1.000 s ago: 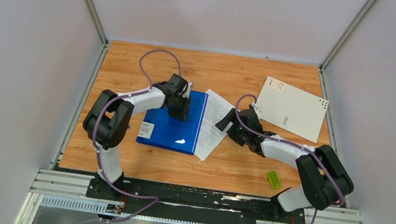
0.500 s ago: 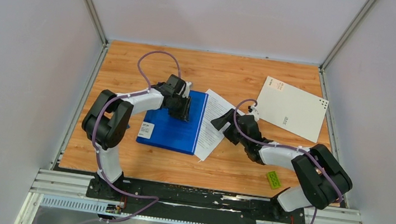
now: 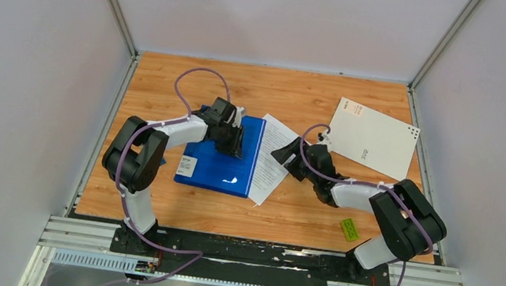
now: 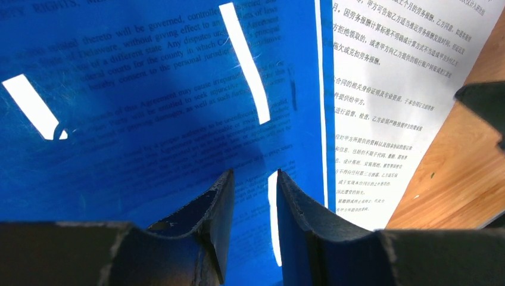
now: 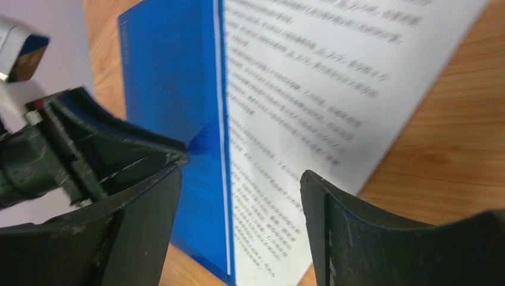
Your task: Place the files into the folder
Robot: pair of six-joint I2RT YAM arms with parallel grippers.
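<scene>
The blue folder [image 3: 216, 157] lies flat at mid-table, its translucent cover shut over a printed sheet whose text shows through [image 4: 149, 77]. Another of the files, a white sheet [image 3: 271, 161] of dense print, sticks out from the folder's right edge onto the wood [image 4: 387, 107] [image 5: 309, 89]. My left gripper [image 3: 234, 141] [image 4: 255, 174] stands on the folder cover [image 4: 119, 149] near its right edge, jaws a narrow gap apart with nothing between them. Low over the protruding sheet, my right gripper [image 3: 282, 153] [image 5: 243, 170] is wide open, to the right of the folder's edge [image 5: 172, 77].
A stiff pale grey cover [image 3: 373, 139] lies at the back right, close to the right arm's elbow. A small green toy brick sits near the right arm's base. Grey walls close in the table on three sides.
My right gripper has shifted a little over the protruding sheet, and its jaws have narrowed a little. The left gripper has stayed on the folder.
</scene>
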